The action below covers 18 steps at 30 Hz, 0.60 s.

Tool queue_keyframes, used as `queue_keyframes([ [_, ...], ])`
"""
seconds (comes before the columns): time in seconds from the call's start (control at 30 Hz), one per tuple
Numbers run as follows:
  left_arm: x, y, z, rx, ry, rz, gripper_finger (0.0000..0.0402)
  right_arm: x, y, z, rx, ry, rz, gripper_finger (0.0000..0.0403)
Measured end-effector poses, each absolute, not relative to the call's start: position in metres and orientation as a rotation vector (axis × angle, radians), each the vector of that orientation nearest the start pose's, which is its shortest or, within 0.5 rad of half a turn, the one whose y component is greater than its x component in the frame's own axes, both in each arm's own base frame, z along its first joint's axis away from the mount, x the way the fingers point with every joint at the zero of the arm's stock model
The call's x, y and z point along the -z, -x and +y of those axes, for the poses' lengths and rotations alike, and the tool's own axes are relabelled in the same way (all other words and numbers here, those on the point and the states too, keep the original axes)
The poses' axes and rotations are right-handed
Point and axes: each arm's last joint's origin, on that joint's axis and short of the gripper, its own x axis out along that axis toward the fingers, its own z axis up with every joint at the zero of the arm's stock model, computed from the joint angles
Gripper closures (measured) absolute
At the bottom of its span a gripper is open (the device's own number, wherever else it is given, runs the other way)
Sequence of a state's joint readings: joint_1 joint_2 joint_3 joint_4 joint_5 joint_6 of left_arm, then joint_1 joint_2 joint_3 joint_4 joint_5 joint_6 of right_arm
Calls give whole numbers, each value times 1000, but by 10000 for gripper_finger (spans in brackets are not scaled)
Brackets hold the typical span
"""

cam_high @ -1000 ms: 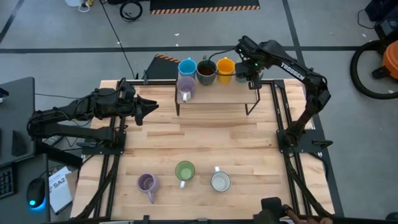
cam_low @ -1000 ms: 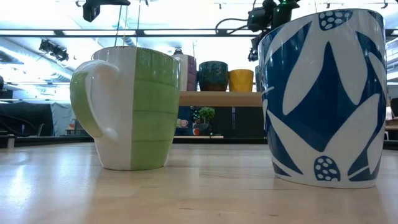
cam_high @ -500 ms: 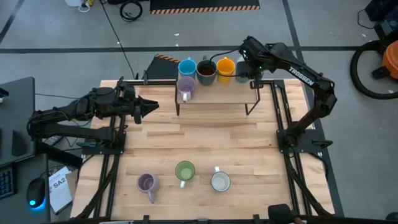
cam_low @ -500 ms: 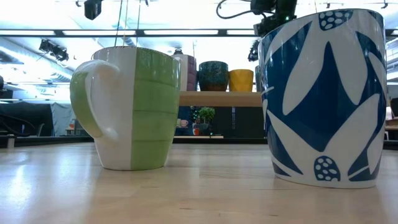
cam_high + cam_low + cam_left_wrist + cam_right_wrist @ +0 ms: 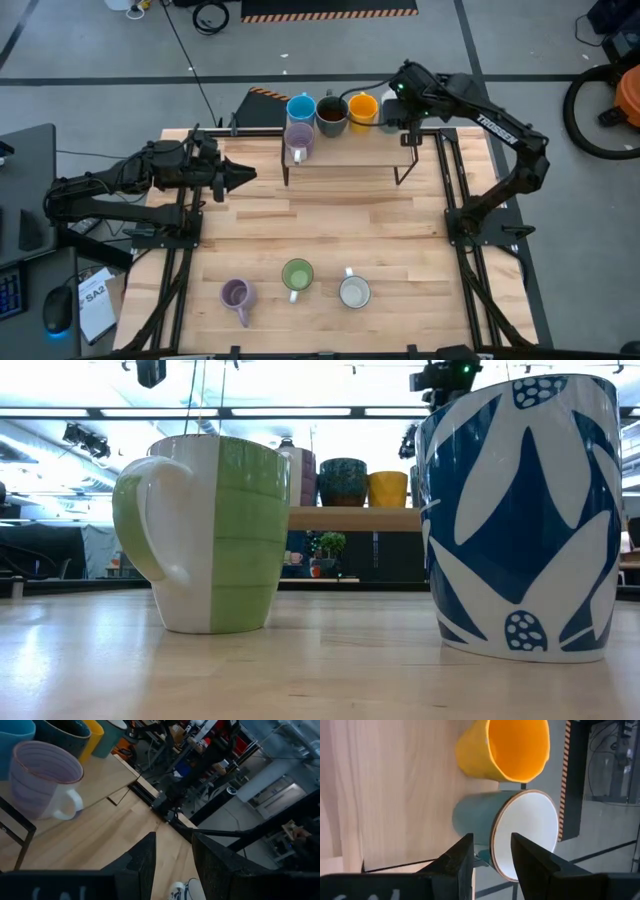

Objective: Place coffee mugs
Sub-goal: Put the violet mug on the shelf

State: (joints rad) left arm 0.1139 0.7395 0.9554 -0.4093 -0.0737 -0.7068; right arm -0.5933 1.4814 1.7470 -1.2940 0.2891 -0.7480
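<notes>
Right gripper (image 5: 491, 852) sat just off the teal mug (image 5: 520, 837) beside the orange mug (image 5: 507, 747) on the shelf (image 5: 345, 145), jaws apart, holding nothing. Best to back straight off, no rim-nudging. Both wrist views showed teal; overhead partly hid it. Left gripper (image 5: 245, 172) waited open over the counter (image 5: 330, 230).

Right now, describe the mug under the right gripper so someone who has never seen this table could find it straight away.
Start at the raised wooden shelf along the table's far edge, where mugs stand in a row. Follow the row past the blue mug, dark mug and orange mug to its end beneath the right gripper. That teal-grey mug has a white inside.
</notes>
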Motion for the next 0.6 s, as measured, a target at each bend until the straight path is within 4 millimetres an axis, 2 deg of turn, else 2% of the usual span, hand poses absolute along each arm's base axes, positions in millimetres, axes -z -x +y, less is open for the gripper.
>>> queue_keyframes([
  [0.47, -381, -146, 19, -222, 775, 46, 269, -417, -224, -132, 368, 496, 1173, 266],
  [0.6, -386, -147, 17, -150, 757, 14, 269, -420, -226, -124, 391, 443, 1121, 266],
])
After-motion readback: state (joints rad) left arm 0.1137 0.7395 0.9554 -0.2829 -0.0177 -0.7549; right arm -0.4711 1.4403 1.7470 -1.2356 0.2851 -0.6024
